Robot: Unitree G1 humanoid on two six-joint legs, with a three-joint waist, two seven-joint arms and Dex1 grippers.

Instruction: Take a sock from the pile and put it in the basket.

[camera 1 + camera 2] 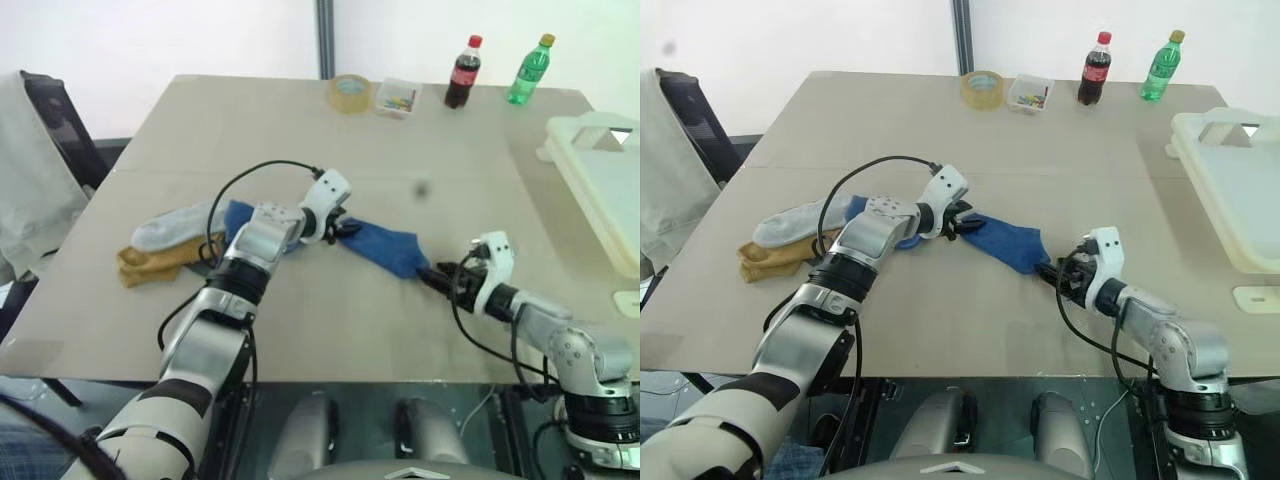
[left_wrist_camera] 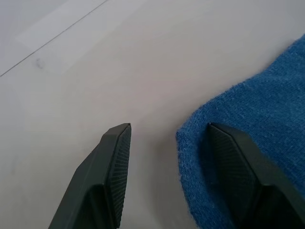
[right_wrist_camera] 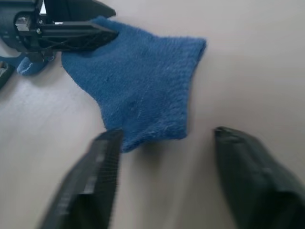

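1. The task is in an early stage. No sock is in the basket yet; it stands at the table's far right edge, well apart from both my grippers.

2. One blue sock lies flat on the table between my two arms, pulled out of the pile. In the pile I see a light grey sock and a mustard yellow sock, lying together on the left side of the table.

3. My left gripper is at one end of the blue sock. Its jaws are spread; one finger sits over the sock's edge and the other over bare table, so I judge it is not pinching anything.

4. My right gripper is near the other end of this sock. Its jaws are also spread, and the sock's end reaches between them but is not clamped.

5. What is left, as I judge: close one gripper on the blue sock, lift it, carry it to the right and release it inside the basket. The right arm is nearer to the basket, so it looks the better one for this.
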